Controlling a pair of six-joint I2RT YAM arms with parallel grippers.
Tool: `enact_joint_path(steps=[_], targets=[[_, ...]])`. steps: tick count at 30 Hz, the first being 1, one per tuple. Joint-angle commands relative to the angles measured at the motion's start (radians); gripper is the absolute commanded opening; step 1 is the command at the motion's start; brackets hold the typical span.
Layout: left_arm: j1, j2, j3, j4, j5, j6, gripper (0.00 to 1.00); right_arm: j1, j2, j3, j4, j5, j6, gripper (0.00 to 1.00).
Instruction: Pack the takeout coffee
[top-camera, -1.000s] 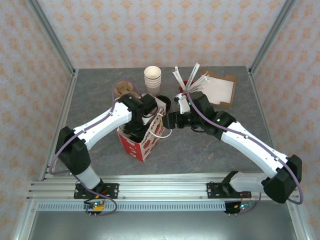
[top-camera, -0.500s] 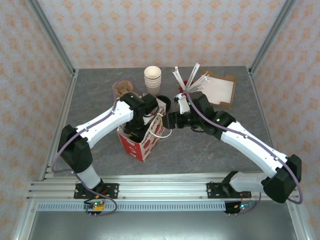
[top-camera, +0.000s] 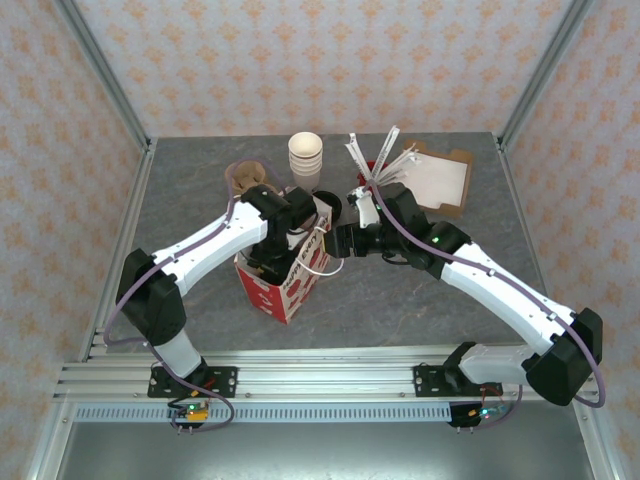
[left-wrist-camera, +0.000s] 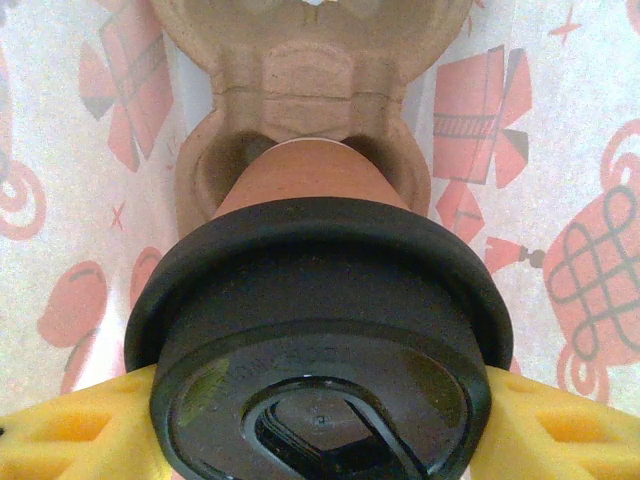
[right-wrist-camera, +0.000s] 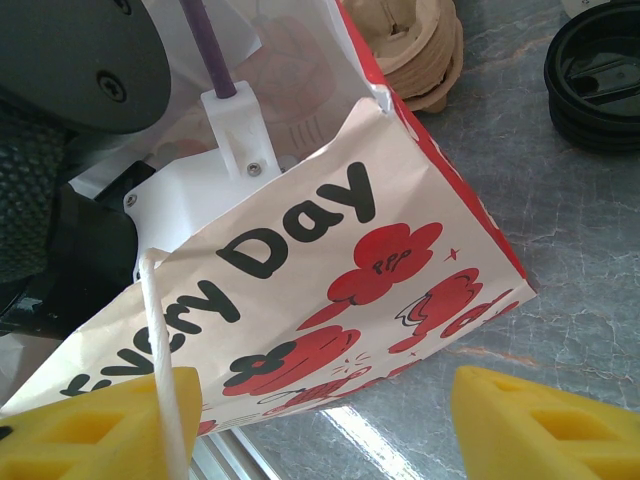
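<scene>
At the near edge, well behind both pincers, an aluminium rail (top-camera: 320, 378) with the two arm bases bolted on. Ahead of that, a grey marbled desk (top-camera: 400, 300), matt and bare around the arms.

Down inside a red-and-white bag (top-camera: 285, 288), the left pincer (left-wrist-camera: 320, 400), closed on the takeout coffee (left-wrist-camera: 320, 300) by its black lid, with a yellow pad (left-wrist-camera: 70, 440) pressed to each side. Straight below that pincer, a brown pulp carrier (left-wrist-camera: 300, 70) on the bag's floor, the cup's tan foot aimed into one well; hard to tell whether seated or just above.

Just beside the bag, the right pincer (right-wrist-camera: 320, 400), partly open and gripping nothing, with the printed bag wall just ahead of it and the white string handle (right-wrist-camera: 160, 340) running down across one finger.

Beyond the right pincer, loose black lids (right-wrist-camera: 600, 70) on the desk. Beyond the left pincer, a stack of spare carriers (top-camera: 248, 178). Further off, a stack of paper cups (top-camera: 306, 158), a bundle of wrapped sticks (top-camera: 380, 160) and a brown card tray (top-camera: 456, 156).

Farthest from both pincers, walls (top-camera: 320, 60) papered in pale peach with an orange motif, and grey metal posts (top-camera: 103, 70) at the corners.
</scene>
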Motion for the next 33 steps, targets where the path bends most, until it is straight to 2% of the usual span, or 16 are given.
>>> enact_joint_path(steps=[1,22,33], targets=[[0.004,0.083,-0.05,0.111,-0.012,0.012,0.42,0.007,0.003,0.023,-0.004,0.019,-0.005,0.67],[0.004,0.078,-0.028,0.085,-0.023,0.01,0.42,0.007,0.007,0.026,-0.006,0.021,-0.009,0.68],[0.0,0.018,-0.008,0.04,-0.036,-0.01,0.41,0.007,0.01,0.03,-0.006,0.02,-0.011,0.68]])
